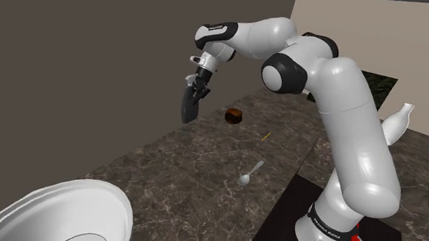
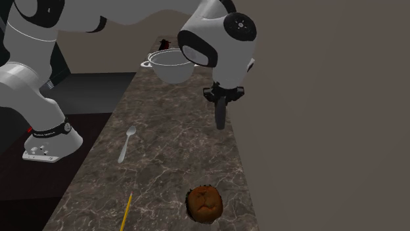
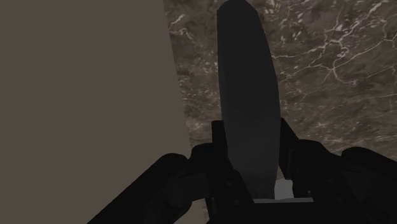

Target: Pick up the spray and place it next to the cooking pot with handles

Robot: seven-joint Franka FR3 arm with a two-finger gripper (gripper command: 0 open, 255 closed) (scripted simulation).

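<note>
Dark grey, slim, tapering spray bottle (image 1: 190, 106), clamped between the black jaws, hanging tip-down in the air over the dark veined stone bench (image 1: 185, 163), close beside the plain grey wall (image 1: 89, 70). Well apart from the white cooking pot with handles (image 2: 172, 73) at the bench's far end in the second exterior view. Lying on the bench: a silvery spoon (image 2: 126, 143), a brown round lump (image 2: 205, 202), a thin yellow pencil (image 2: 126, 211) near that lump.

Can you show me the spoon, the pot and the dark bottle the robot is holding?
Spoon (image 2: 126, 146): second exterior view, on its handle.
Pot (image 2: 167, 71): second exterior view, on its white outer wall.
Bottle (image 3: 248, 95): wrist view, middle of its dark body.
</note>
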